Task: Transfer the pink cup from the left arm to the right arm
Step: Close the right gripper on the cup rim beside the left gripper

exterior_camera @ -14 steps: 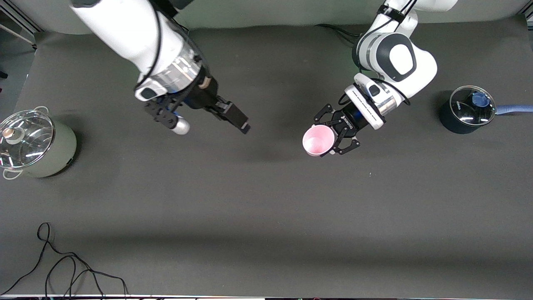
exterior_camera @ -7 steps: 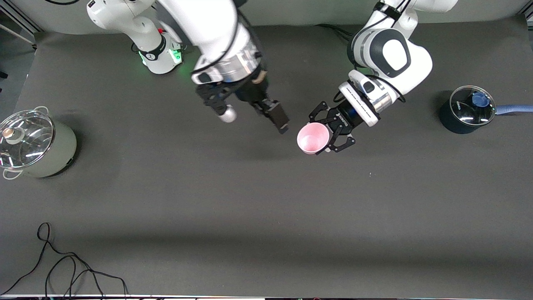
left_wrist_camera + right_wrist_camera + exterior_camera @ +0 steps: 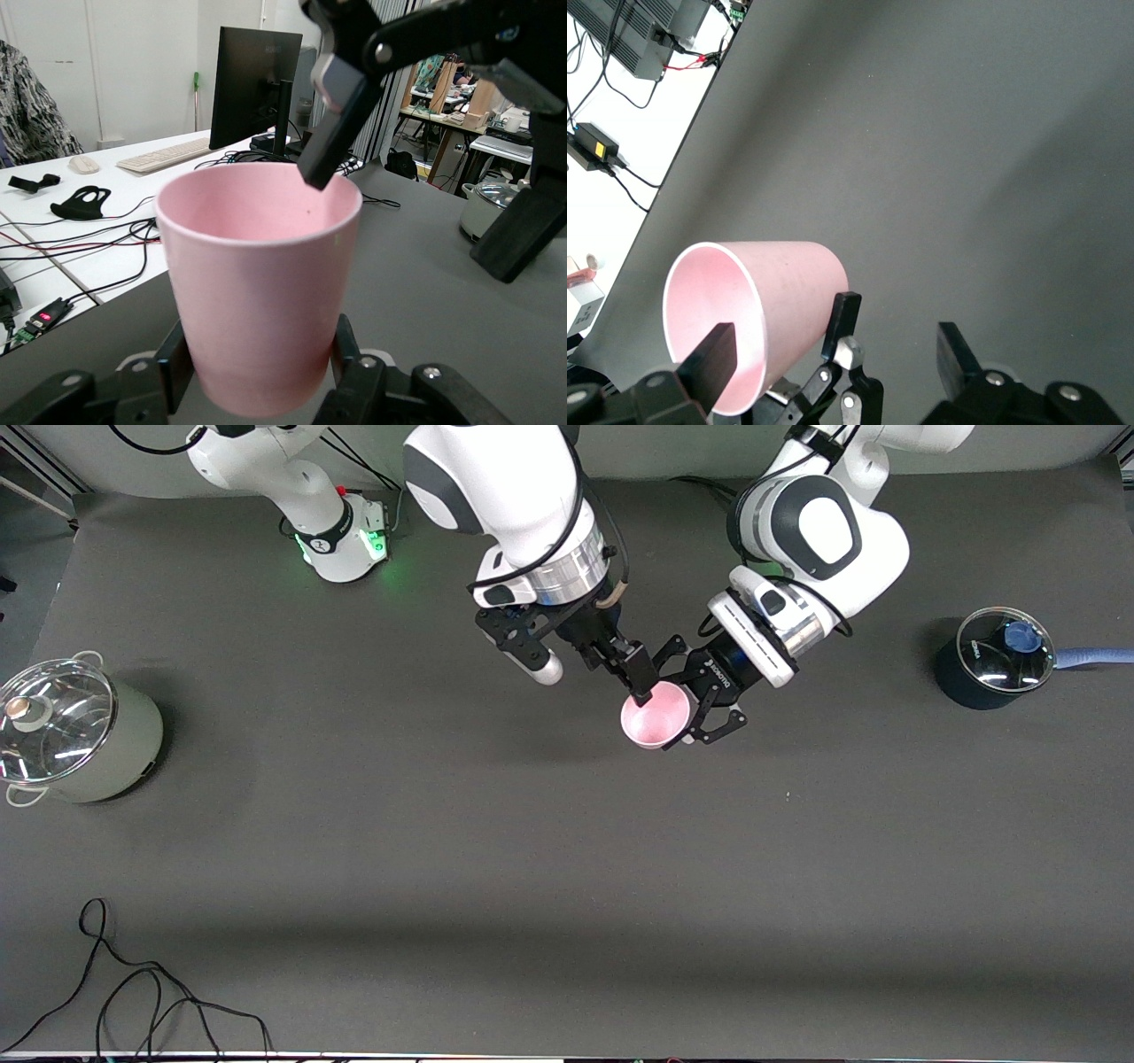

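The pink cup [image 3: 656, 716] is a small pale tumbler held above the middle of the table, mouth tilted toward the front camera. My left gripper [image 3: 685, 701] is shut on its lower body; its fingers [image 3: 347, 354] clamp both sides of the cup [image 3: 261, 283]. My right gripper [image 3: 640, 686] is open at the cup's rim. In the right wrist view my right gripper [image 3: 833, 363] has one finger [image 3: 713, 363] in front of the cup's mouth [image 3: 718, 328]. Its other finger stands well apart, outside the cup wall.
A pale green pot with a glass lid [image 3: 80, 731] stands at the right arm's end of the table. A dark pot with a glass lid and blue handle [image 3: 992, 657] stands at the left arm's end. A black cable [image 3: 133, 992] lies near the front edge.
My right arm has swung a short way to the cup, and its finger now sits at the rim. My left gripper has shifted the cup slightly toward it.
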`<state>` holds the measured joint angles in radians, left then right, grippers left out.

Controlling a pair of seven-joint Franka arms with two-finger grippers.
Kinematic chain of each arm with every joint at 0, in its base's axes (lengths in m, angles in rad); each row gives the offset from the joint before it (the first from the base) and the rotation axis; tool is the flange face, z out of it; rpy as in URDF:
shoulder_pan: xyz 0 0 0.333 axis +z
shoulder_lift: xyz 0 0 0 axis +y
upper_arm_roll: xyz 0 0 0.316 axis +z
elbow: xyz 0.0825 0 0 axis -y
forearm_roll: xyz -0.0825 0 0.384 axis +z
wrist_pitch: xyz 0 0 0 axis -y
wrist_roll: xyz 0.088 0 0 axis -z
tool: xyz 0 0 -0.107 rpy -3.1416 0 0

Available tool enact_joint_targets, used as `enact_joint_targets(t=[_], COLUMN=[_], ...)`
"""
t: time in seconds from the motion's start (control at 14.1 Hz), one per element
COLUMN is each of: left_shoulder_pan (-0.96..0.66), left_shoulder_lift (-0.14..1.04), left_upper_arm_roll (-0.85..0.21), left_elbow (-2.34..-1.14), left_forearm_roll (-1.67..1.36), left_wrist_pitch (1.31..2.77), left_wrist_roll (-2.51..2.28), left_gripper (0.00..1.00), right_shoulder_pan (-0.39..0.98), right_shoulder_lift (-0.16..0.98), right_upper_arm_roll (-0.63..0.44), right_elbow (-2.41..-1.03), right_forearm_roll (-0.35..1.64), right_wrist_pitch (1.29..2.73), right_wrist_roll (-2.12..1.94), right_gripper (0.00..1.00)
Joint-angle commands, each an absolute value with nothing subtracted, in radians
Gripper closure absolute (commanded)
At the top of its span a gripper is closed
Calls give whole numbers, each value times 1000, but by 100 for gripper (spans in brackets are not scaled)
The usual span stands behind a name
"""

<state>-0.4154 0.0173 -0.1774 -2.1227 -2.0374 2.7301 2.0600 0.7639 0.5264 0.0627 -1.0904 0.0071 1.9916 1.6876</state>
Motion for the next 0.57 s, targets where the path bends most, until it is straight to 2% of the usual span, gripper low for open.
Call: enact_joint_targets(t=[0.0, 0.14, 0.28, 0.36, 0.5], left_shoulder_pan=[-431, -431, -431, -431, -431], left_shoulder_lift=[25, 25, 25, 25, 25], left_upper_arm_roll=[-172, -172, -172, -172, -172], left_elbow=[-2105, -2105, -2105, -2105, -2105], left_forearm_roll=[-2057, -2057, -2057, -2057, -2057], left_wrist_pitch=[2755, 2755, 2755, 2755, 2755], left_wrist_roll=[2063, 2063, 2063, 2063, 2063], left_gripper=[56, 55, 55, 55, 55], right_shoulder_pan=[779, 779, 779, 778, 778], right_shoulder_lift=[568, 578, 583, 586, 588], right_upper_arm_roll=[51, 51, 51, 51, 51], right_elbow=[-1046, -1046, -1048, -1046, -1046], right_forearm_roll=[-23, -23, -23, -23, -25], right_wrist_pitch=[1979, 1979, 1979, 1979, 1979], right_wrist_roll=[1715, 1713, 1703, 1701, 1701], right_gripper=[0, 2, 10, 27, 92])
